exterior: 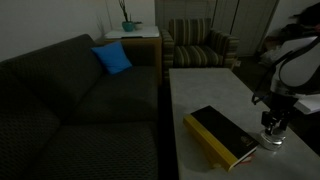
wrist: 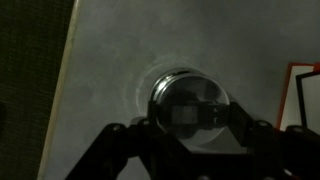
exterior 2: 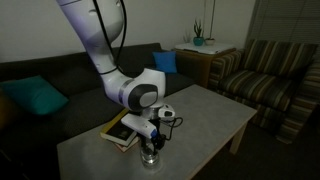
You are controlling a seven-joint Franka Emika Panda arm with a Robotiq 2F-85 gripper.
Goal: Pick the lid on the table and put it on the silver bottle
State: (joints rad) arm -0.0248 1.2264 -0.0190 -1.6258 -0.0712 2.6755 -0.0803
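Note:
The silver bottle (exterior: 272, 141) stands on the pale table (exterior: 205, 90) next to the book; it also shows in the other exterior view (exterior 2: 150, 157). My gripper (exterior: 271, 124) (exterior 2: 152, 143) hangs straight above it. In the wrist view the bottle's round shiny rim (wrist: 160, 92) lies directly between the jaws (wrist: 188, 120). The fingers are closed on the lid, held over the bottle's mouth.
A black-and-yellow book (exterior: 222, 135) (exterior 2: 120, 130) lies close beside the bottle, and its edge shows in the wrist view (wrist: 305, 95). A dark sofa (exterior: 80, 100) runs along the table's side. A striped armchair (exterior: 200, 45) and a side table with a plant (exterior: 128, 30) stand beyond.

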